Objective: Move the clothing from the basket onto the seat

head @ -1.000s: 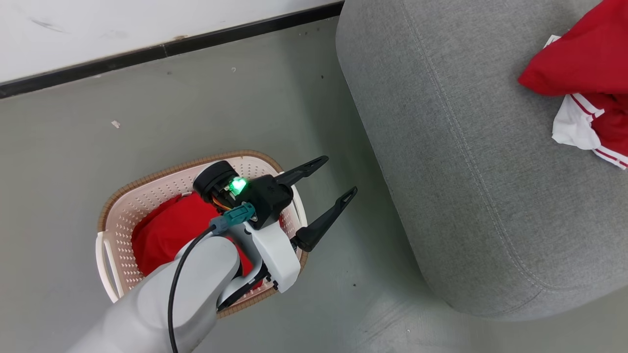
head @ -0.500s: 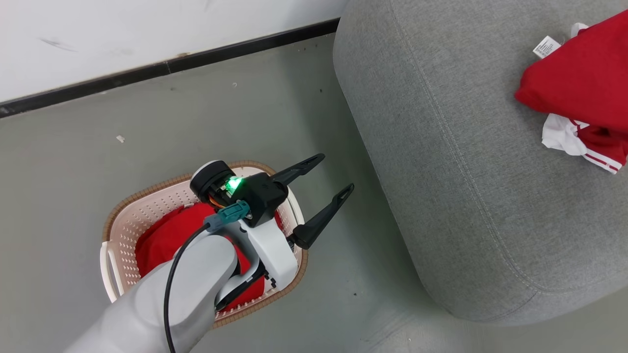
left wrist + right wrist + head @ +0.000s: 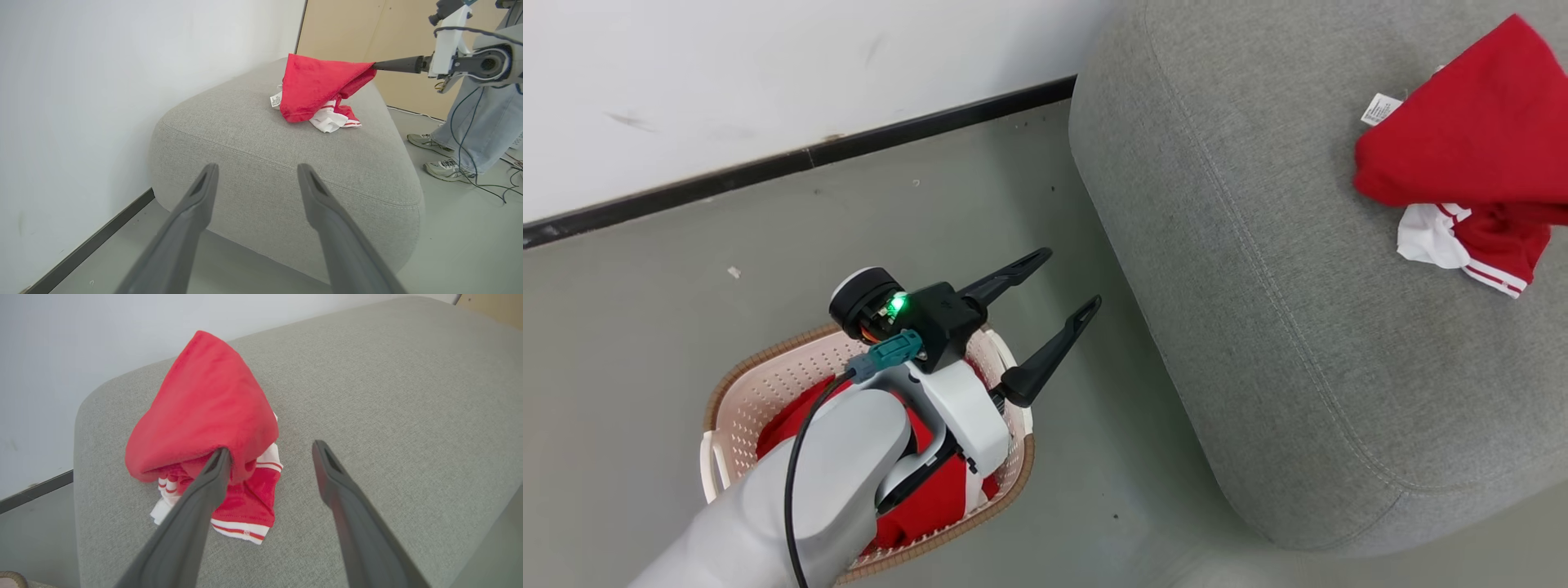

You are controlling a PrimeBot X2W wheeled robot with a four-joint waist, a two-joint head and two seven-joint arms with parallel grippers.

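Observation:
The basket point(image 3: 768, 363) stands on the floor with red clothing point(image 3: 931, 498) in it, partly hidden under my left arm. My left gripper point(image 3: 1067, 282) hovers open above the basket's right rim, pointing at the seat point(image 3: 1258, 286), nothing between its fingers point(image 3: 196, 204). More red clothing point(image 3: 204, 404) with white stripes lies heaped on the seat point(image 3: 388, 396). My right gripper point(image 3: 271, 449) is open just above that heap. A fold of the red fabric still hangs from its left finger point(image 3: 212, 473). From the side, the clothing point(image 3: 314, 81) rises to a peak at my right gripper point(image 3: 378, 65).
A white wall point(image 3: 768, 82) with a dark baseboard point(image 3: 809, 159) runs behind the basket and the seat. A person's legs and shoes point(image 3: 449, 167) stand on the floor past the seat's far end, with cables trailing. A tan panel point(image 3: 347, 28) backs the seat.
The head camera has moved, so the whole picture shifted down and left. My left gripper stays open over the basket. My right gripper has gone from shut to open over the heap.

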